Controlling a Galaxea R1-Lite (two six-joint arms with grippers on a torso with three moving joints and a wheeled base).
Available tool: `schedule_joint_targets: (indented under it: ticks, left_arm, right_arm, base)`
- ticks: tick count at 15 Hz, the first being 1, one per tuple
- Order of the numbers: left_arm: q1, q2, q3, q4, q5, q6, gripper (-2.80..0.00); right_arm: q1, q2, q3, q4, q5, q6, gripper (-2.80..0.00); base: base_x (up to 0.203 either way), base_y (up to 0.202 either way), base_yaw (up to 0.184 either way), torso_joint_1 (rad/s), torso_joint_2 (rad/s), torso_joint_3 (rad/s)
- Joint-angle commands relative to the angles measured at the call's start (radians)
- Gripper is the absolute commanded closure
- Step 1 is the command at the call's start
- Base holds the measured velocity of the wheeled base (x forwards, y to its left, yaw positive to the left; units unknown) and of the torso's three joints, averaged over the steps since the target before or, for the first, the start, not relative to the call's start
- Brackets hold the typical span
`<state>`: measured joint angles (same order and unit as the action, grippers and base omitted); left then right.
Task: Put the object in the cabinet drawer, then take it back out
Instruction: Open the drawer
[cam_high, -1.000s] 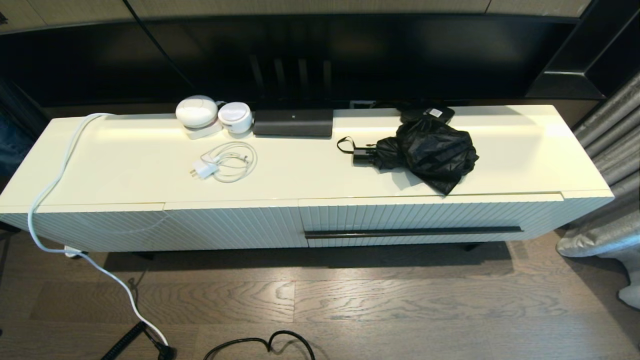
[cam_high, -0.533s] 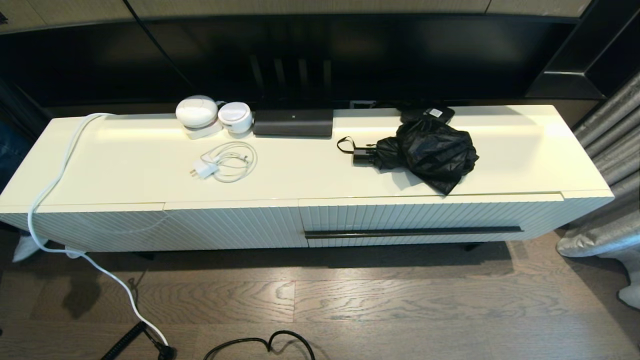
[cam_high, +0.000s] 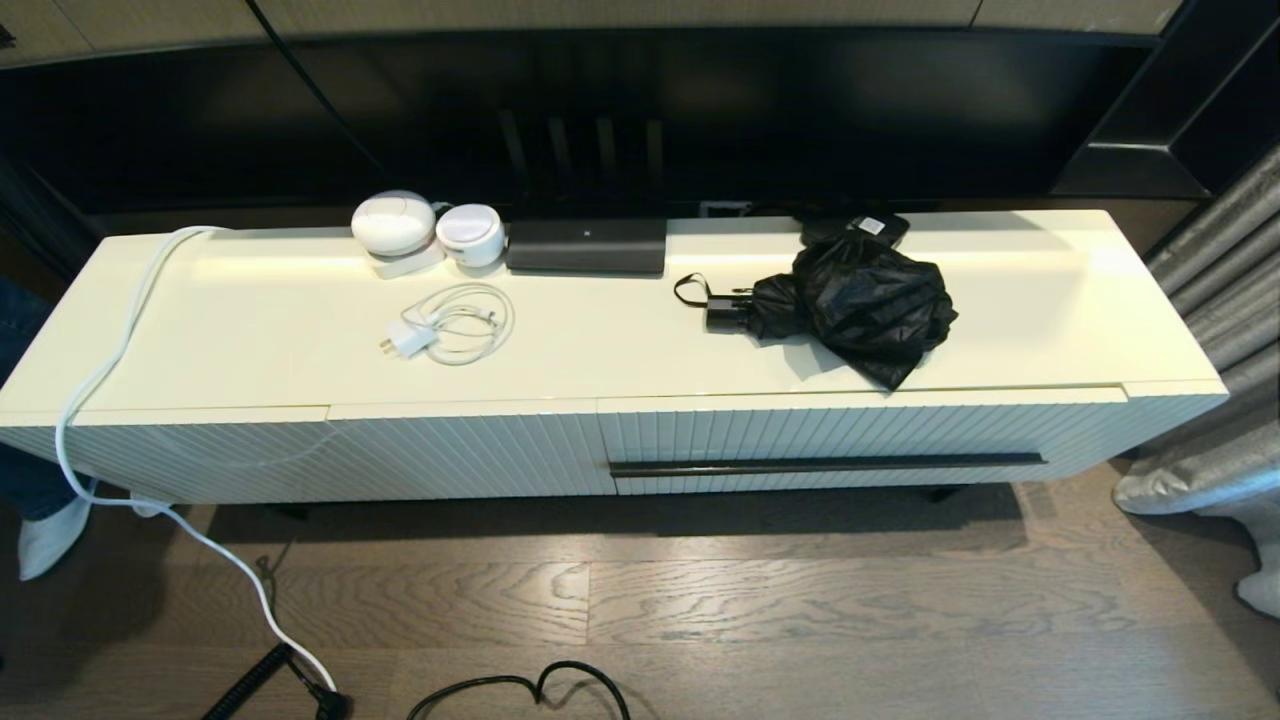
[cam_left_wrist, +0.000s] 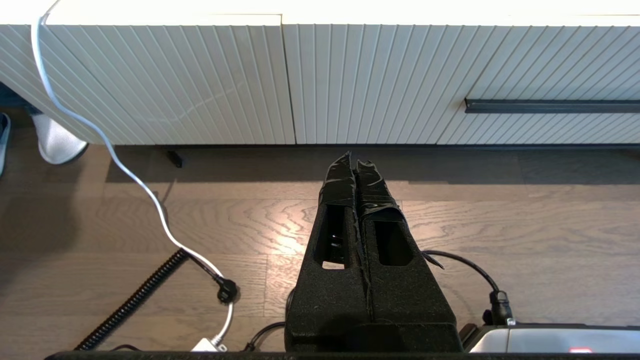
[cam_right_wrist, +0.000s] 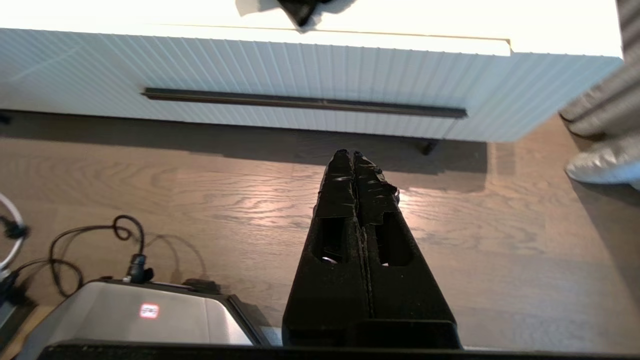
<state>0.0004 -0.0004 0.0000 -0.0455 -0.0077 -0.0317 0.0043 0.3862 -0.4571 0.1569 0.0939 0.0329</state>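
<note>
While the umbrella (cam_high: 850, 305) lies on the cabinet top (cam_high: 620, 340), above the drawer (cam_high: 860, 440) that sits fully closed with its black bar handle (cam_high: 828, 464) untouched, my right gripper (cam_right_wrist: 353, 155) hangs over the wood floor (cam_right_wrist: 210, 200) in front of that drawer, fingers pressed together on nothing. My left gripper (cam_left_wrist: 354, 161) is parked low, likewise pinched closed and empty.

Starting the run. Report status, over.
Left gripper shut, low over floor. Right gripper shut, empty, short of drawer. Umbrella on cabinet top; drawer closed. Nothing blocking handle.
</note>
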Motion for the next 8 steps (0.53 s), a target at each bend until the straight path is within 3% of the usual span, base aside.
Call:
schedule_joint_targets:
  ticks: [1, 4, 6, 8]
  left_arm:
    - [0.000, 0.000, 0.000, 0.000, 0.000, -0.001, 0.00]
    - [0.001, 0.000, 0.000, 0.000, 0.000, -0.001, 0.00]
    - [0.001, 0.000, 0.000, 0.000, 0.000, -0.001, 0.00]
    - [0.001, 0.000, 0.000, 0.001, 0.000, -0.001, 0.00]
  right_arm:
    - [0.001, 0.162, -0.079, 0.003, 0.018, -0.007, 0.00]
    - [0.013, 0.318, -0.182, 0.009, 0.078, -0.099, 0.00]
    - [0.075, 0.376, -0.212, 0.007, 0.084, -0.158, 0.00]
    - [0.091, 0.444, -0.229, 0.002, 0.084, -0.272, 0.00]
  base:
    - [0.000, 0.000, 0.000, 0.000, 0.00, 0.000]
    - [0.000, 0.000, 0.000, 0.000, 0.00, 0.000]
    - [0.000, 0.000, 0.000, 0.000, 0.00, 0.000]
    - [0.000, 0.000, 0.000, 0.000, 0.00, 0.000]
